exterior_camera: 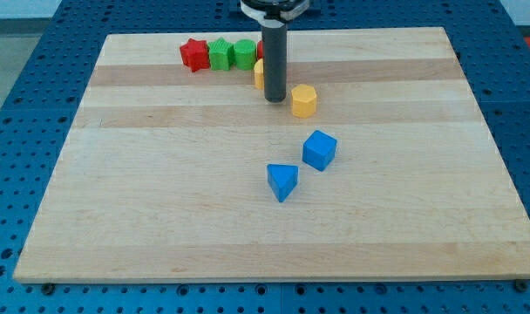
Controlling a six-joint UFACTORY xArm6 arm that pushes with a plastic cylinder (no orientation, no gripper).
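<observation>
My tip rests on the wooden board, near the middle of its top edge. I have no gripper, only a rod, so nothing is held. A yellow hexagon block sits just to the right of my tip. Another yellow block peeks out from behind the rod. A red star block and two green blocks line up by the top edge. A blue cube and a blue triangle block sit near the middle.

Pale wooden board on blue pegboard table (evenly lit).
</observation>
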